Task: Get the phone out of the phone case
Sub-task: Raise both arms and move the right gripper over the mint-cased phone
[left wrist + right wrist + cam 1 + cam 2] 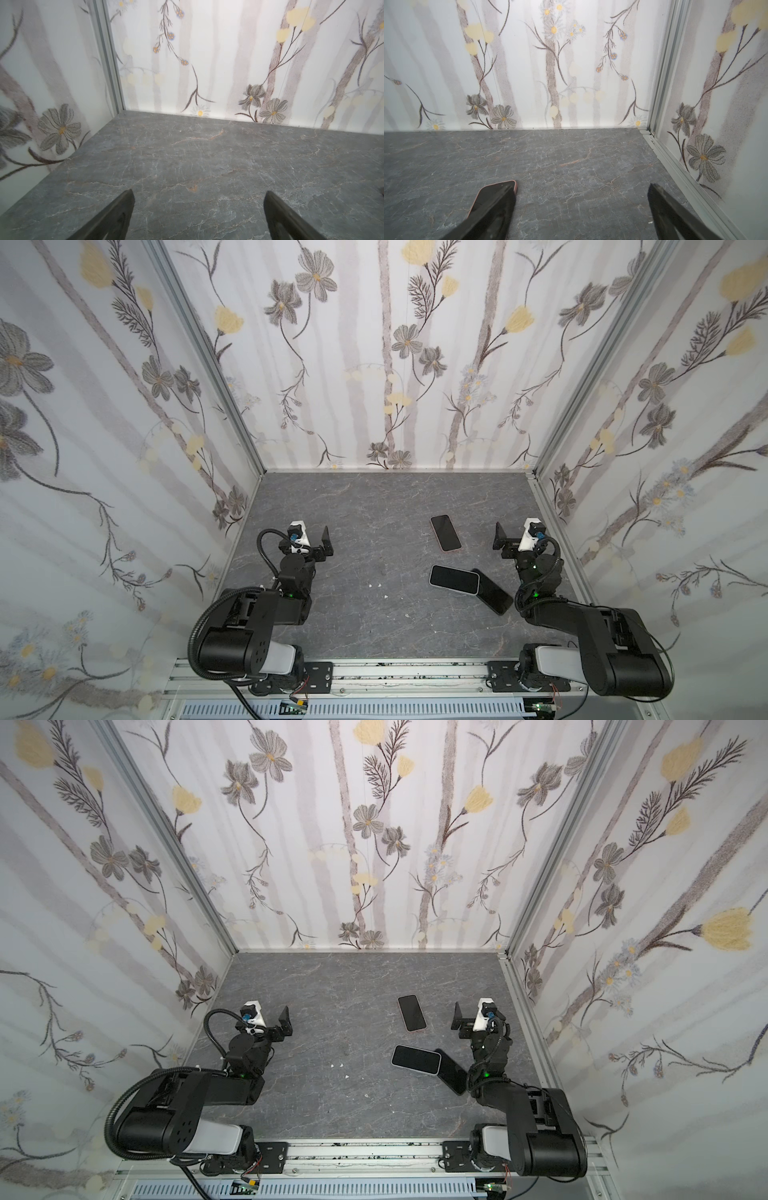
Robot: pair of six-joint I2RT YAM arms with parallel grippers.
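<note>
Three phones lie screen-up on the right half of the grey marble table (353, 531). The farthest, a phone in a pink phone case (445, 533) (411, 1013), also shows in the right wrist view (492, 192), partly behind one finger. Nearer me, a white-rimmed phone (454, 580) (415, 1059) lies with one end over a dark phone (494, 593) (453, 1073). My right gripper (519, 540) (478, 1020) (582, 188) hovers open just right of the pink one, empty. My left gripper (307, 541) (266, 1022) (199, 191) stands open and empty at the left, far from all phones.
Floral-papered walls close in the table on three sides, with aluminium posts (208, 348) at the back corners. A metal rail (415, 672) carries both arm bases along the front edge. A few small white crumbs (386, 596) lie near the middle.
</note>
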